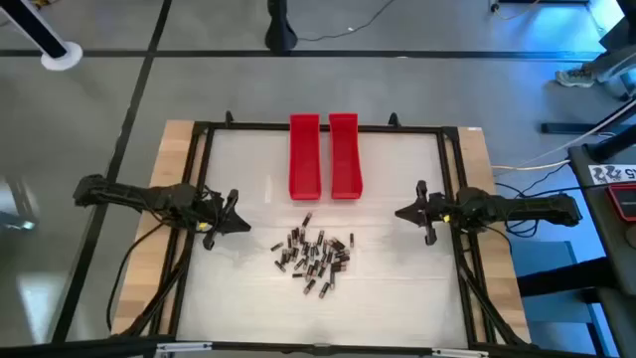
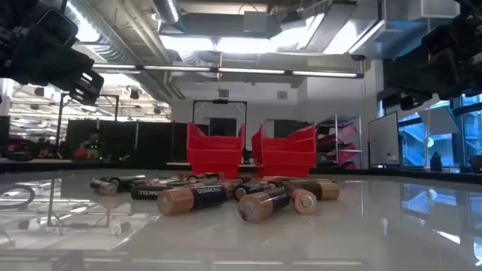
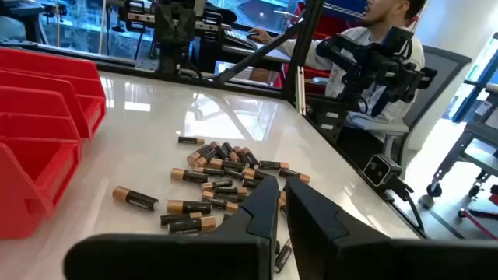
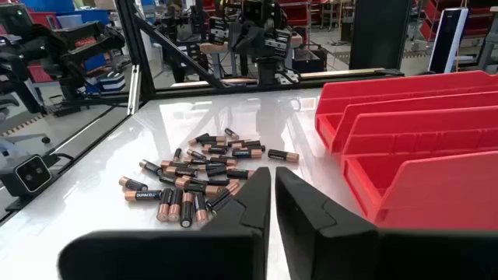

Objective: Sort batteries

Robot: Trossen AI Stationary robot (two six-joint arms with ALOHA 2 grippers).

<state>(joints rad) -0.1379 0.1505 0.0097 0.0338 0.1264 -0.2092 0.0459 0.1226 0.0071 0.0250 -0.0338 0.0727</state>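
Note:
The batteries (image 1: 313, 255), small dark cylinders with coppery ends, lie on their sides in a loose heap on the white table near its front middle; they also show in the low view (image 2: 218, 194), the left wrist view (image 3: 222, 175) and the right wrist view (image 4: 194, 175). Two long red trays (image 1: 324, 157) stand side by side behind the heap. My left gripper (image 1: 243, 225) hovers shut at the table's left, above the surface and left of the heap (image 3: 278, 190). My right gripper (image 1: 400, 213) hovers shut at the right, clear of the heap (image 4: 272, 180).
A black frame (image 1: 204, 179) runs around the white work surface, with wooden table edges (image 1: 174, 159) outside it. A person (image 3: 389, 47) sits beyond the table's right side. Bare white surface lies between the heap and each gripper.

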